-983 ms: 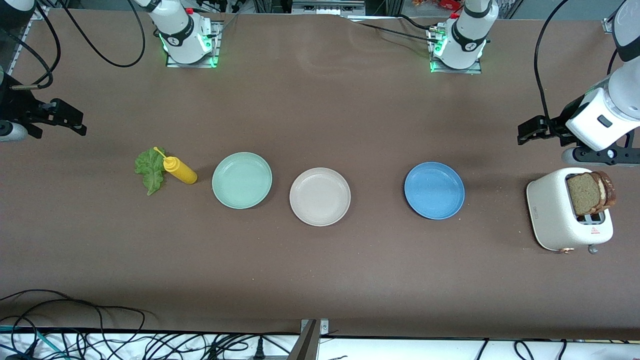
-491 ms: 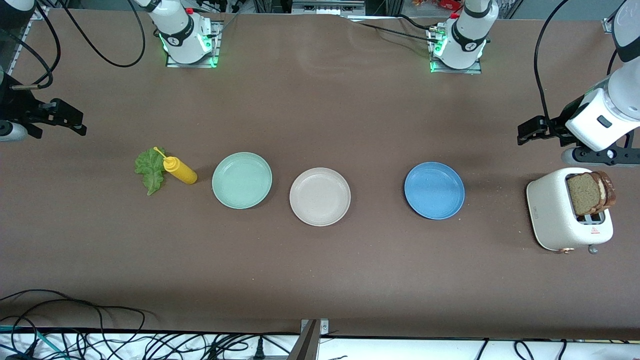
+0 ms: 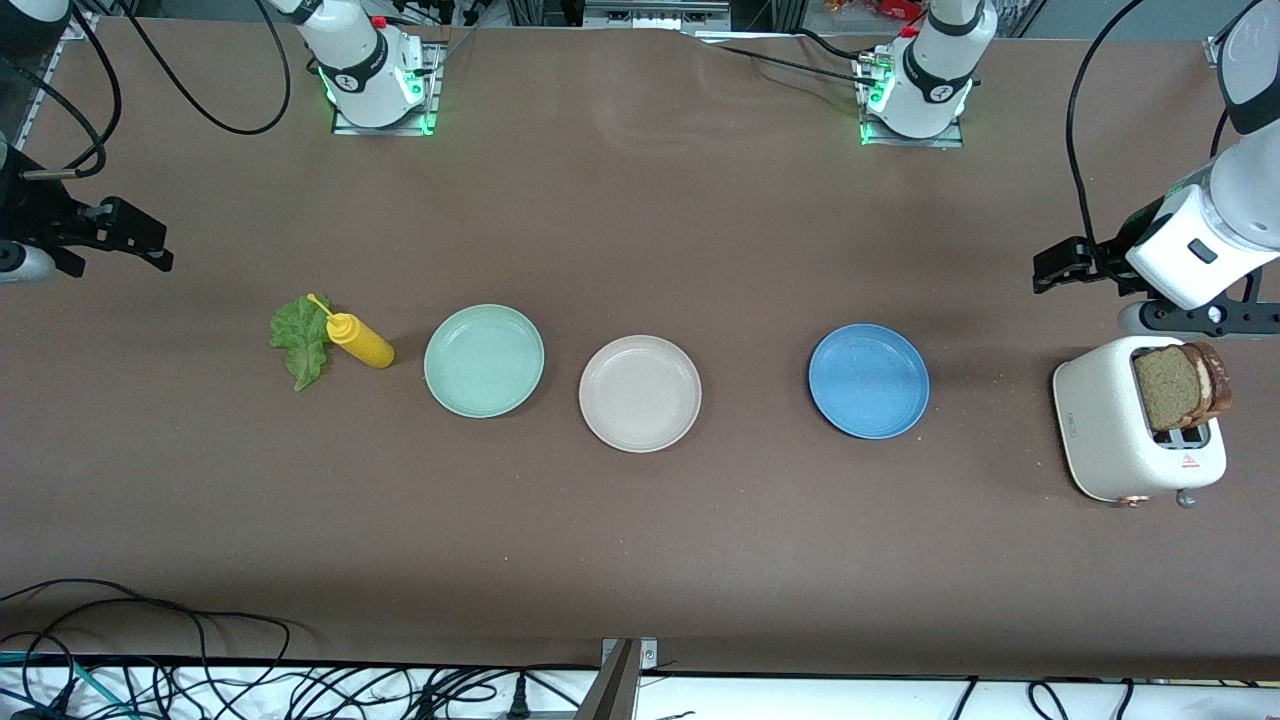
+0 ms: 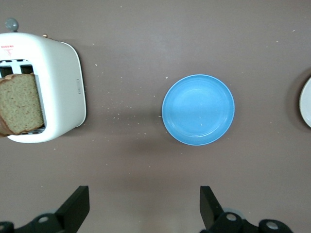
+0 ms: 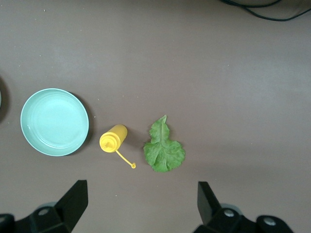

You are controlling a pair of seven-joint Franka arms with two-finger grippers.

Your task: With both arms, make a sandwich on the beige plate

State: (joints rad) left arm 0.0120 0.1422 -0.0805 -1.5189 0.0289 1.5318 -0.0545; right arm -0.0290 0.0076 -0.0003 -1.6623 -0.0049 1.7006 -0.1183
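Observation:
The beige plate (image 3: 640,393) sits mid-table with nothing on it; only its rim (image 4: 307,103) shows in the left wrist view. Two brown bread slices (image 3: 1182,385) (image 4: 19,103) stand upright in the white toaster (image 3: 1100,425). A green lettuce leaf (image 3: 300,342) (image 5: 164,148) lies flat on the table toward the right arm's end. My left gripper (image 3: 1050,270) (image 4: 144,194) hangs open over bare table between the toaster and the blue plate. My right gripper (image 3: 150,245) (image 5: 142,190) hangs open over bare table beside the lettuce. Neither holds anything.
A mint green plate (image 3: 484,360) and a blue plate (image 3: 868,381) flank the beige one. A yellow squeeze bottle (image 3: 360,341) lies against the lettuce. Loose cables (image 3: 150,620) run along the table edge nearest the front camera.
The left arm's wrist has shifted slightly over the table by the toaster. The right arm and everything on the table have stayed put.

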